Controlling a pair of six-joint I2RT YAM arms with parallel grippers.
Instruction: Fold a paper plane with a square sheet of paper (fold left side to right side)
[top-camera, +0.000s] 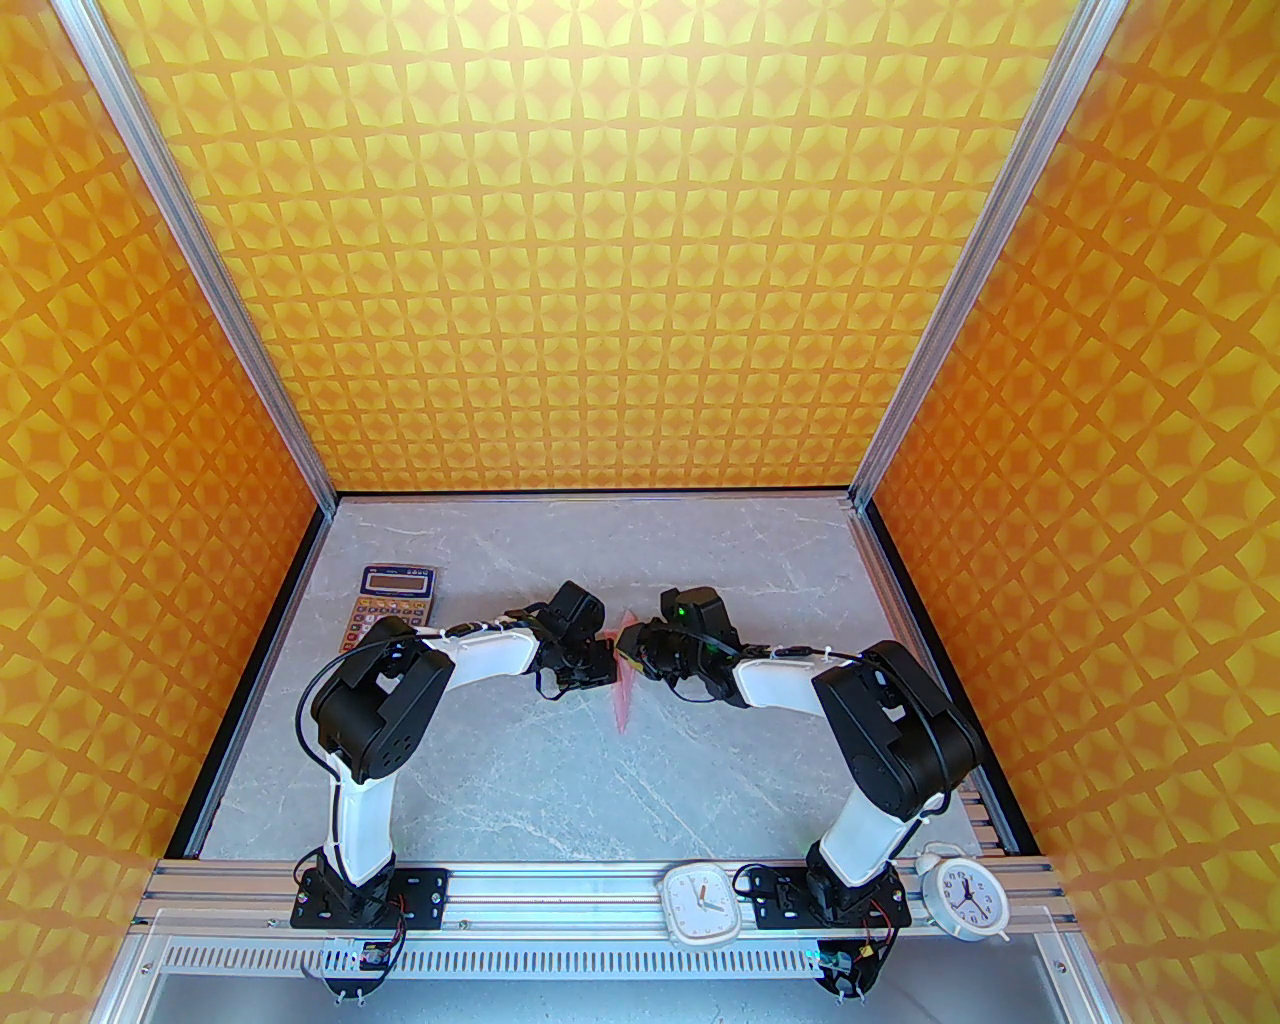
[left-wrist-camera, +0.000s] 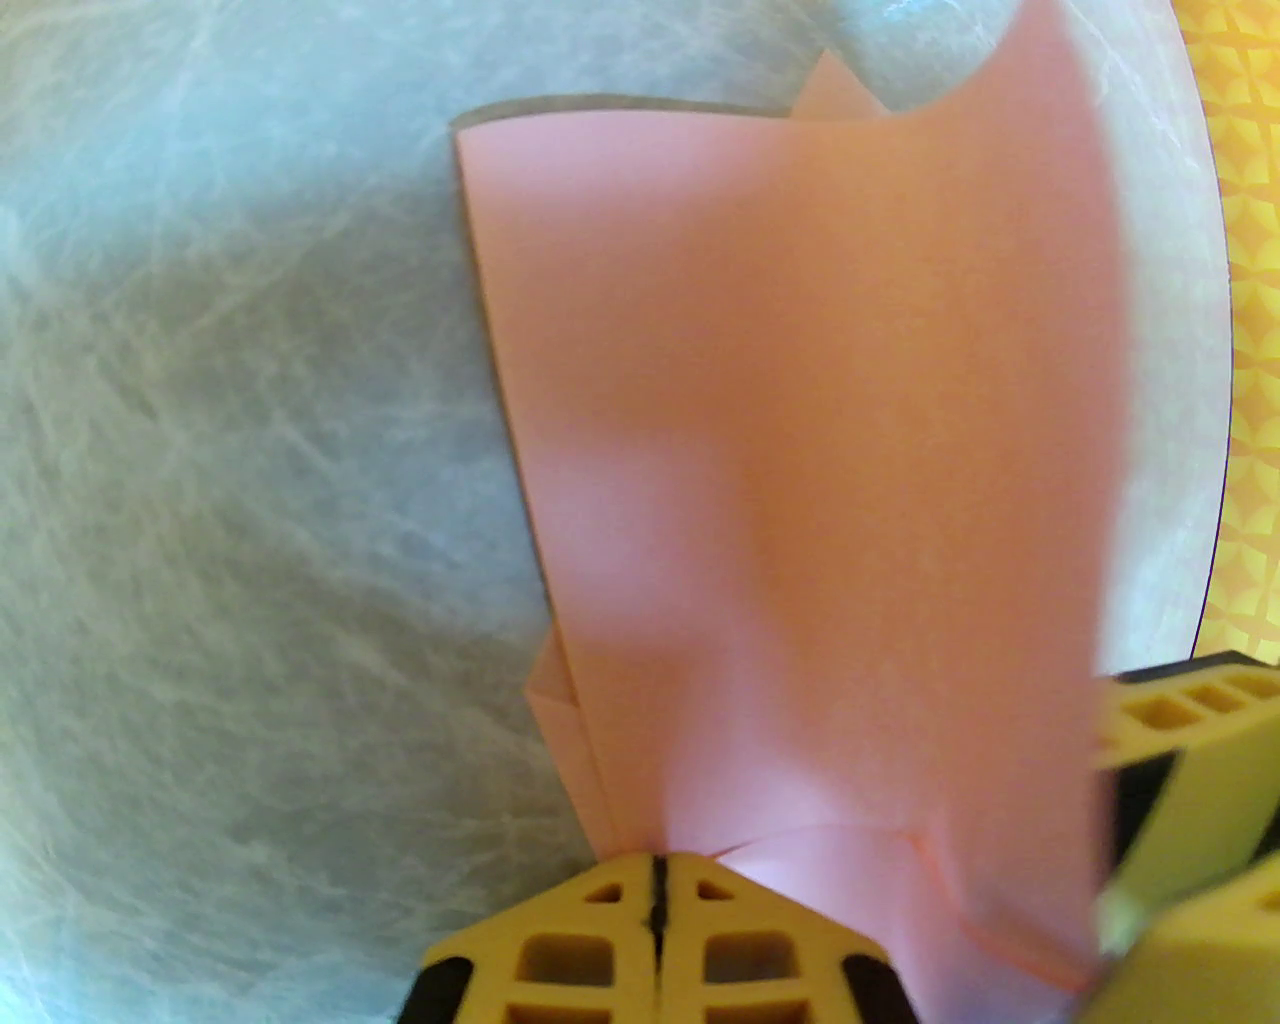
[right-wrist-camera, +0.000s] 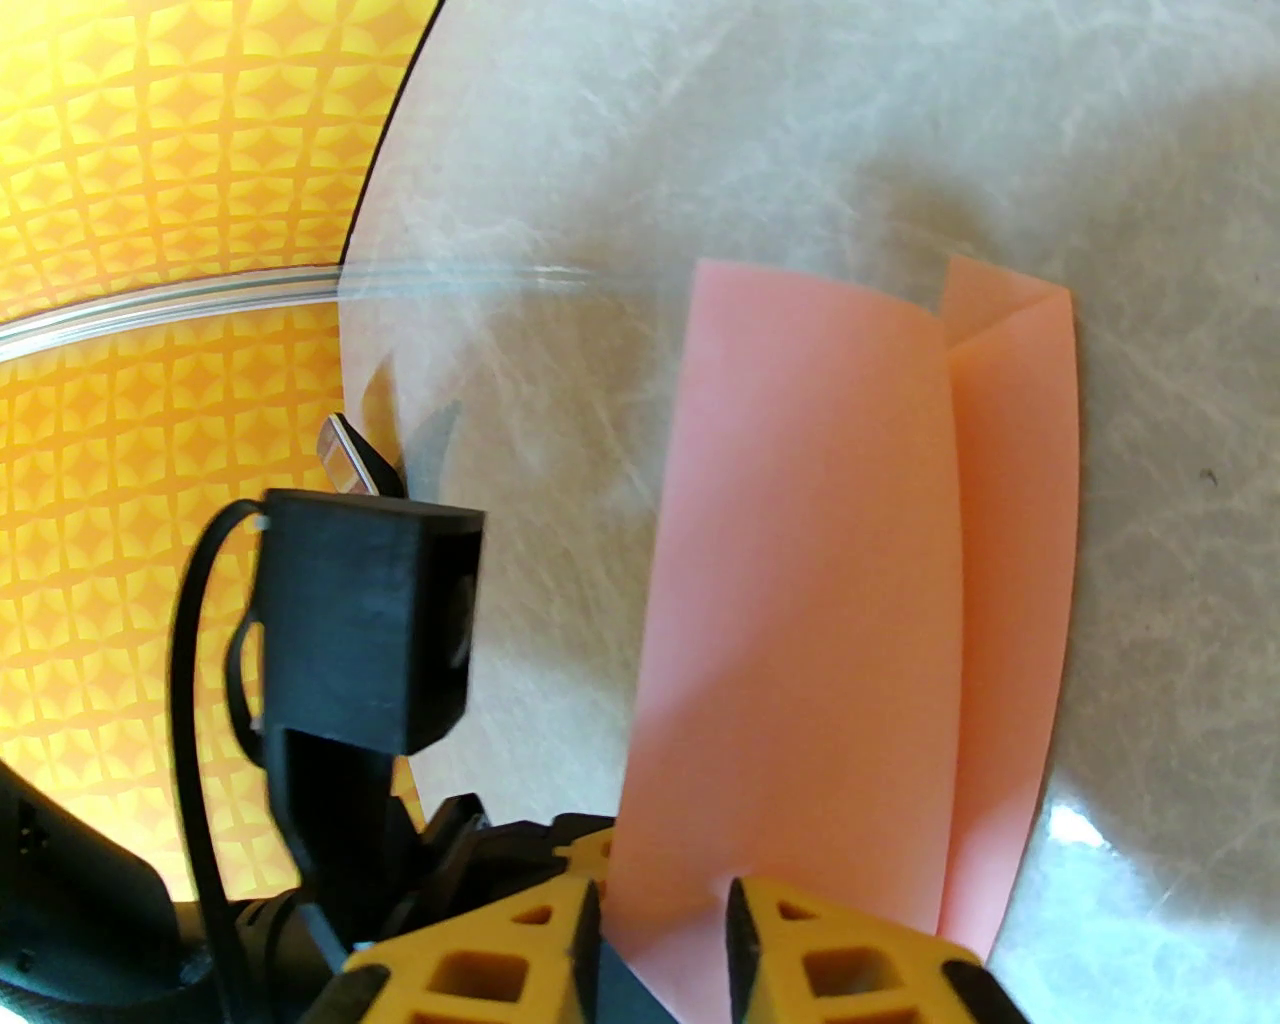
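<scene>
One loose hold is risking a skewed crease: left gripper (left-wrist-camera: 660, 880) is pinching the thin pale-pink paper sheet (left-wrist-camera: 800, 400), right gripper (right-wrist-camera: 660, 900) is standing narrowly parted around it.

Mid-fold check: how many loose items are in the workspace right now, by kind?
pink paper: 1
calculator: 1
white clocks: 2
Total: 4

Left end effector (left-wrist-camera: 657, 880) pinches the folded pink paper (left-wrist-camera: 800, 450) at its near end — marble table (left-wrist-camera: 200, 500) beyond.
</scene>
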